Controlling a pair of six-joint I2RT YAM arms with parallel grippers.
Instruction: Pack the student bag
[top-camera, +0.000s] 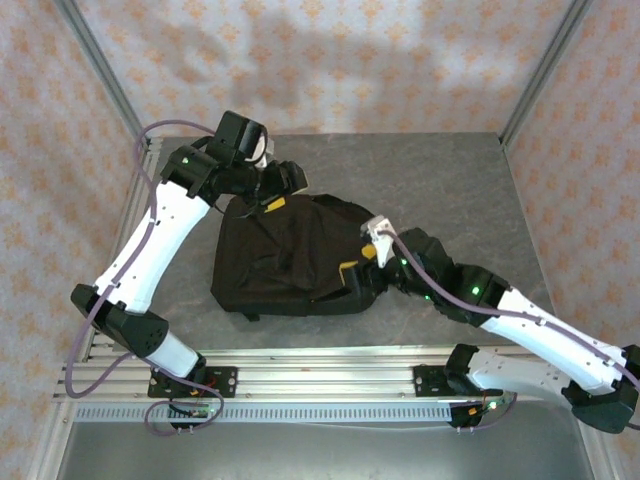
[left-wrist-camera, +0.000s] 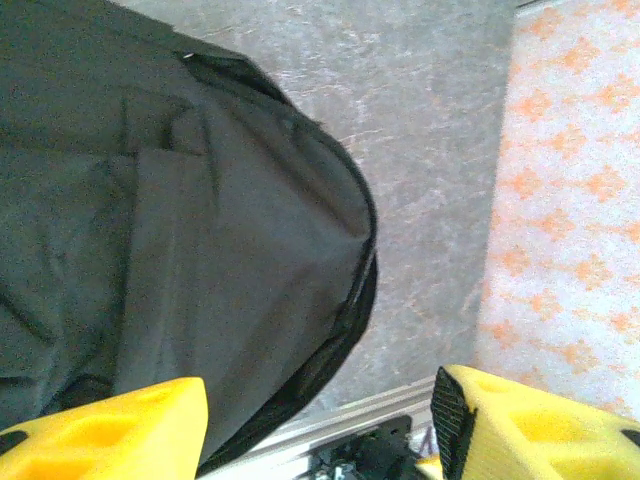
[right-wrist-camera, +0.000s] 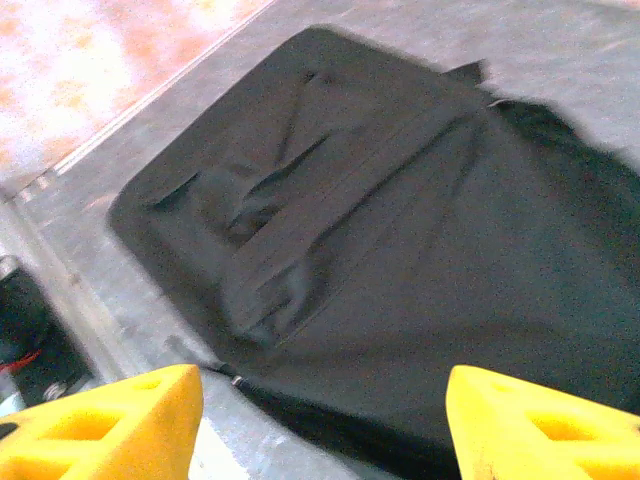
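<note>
Observe student bag (top-camera: 290, 260) flat on surface (top-camera: 450, 190). Note left pincer (left-wrist-camera: 320, 420) open at its edge, right pincer (right-wrist-camera: 325, 420) open above.

The grey stone-patterned table (top-camera: 450, 180) carries the black student bag (top-camera: 290, 255), lying flat.

The hand (right-wrist-camera: 320, 432) hangs over the bag (right-wrist-camera: 400, 220), its two yellow fingers (right-wrist-camera: 120, 420) in the bottom corners, spread wide with nothing between them. The black bag lies flat on the grey bench (right-wrist-camera: 560, 40), its fabric creased into folds, with a long seam or zip line running slantwise across it. A pale rail (right-wrist-camera: 70, 290) runs along the bench edge on the left, beyond it an orange-patterned wall (right-wrist-camera: 100, 70). A dark part (right-wrist-camera: 30, 340) with a red wire sits at lower left.
</note>
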